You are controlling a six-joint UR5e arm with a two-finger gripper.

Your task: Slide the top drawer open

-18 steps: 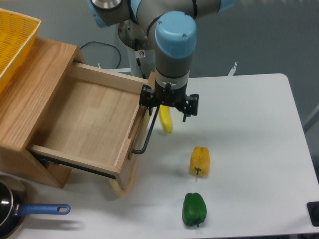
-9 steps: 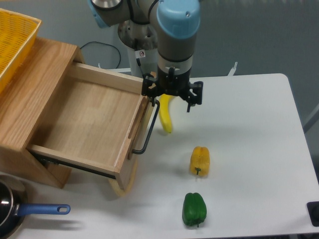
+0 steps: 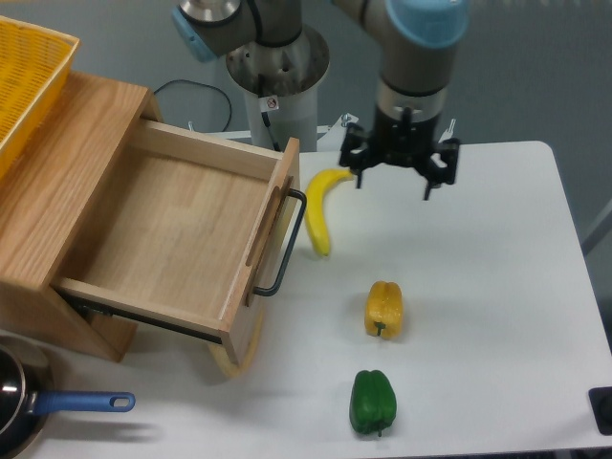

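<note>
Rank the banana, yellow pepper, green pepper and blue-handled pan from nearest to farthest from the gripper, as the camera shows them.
From the gripper:
1. Banana, just to its left in the image, by the drawer handle.
2. Yellow pepper, below it in the image.
3. Green pepper, further down, near the table's front edge.
4. Blue-handled pan, far bottom-left corner.
</note>
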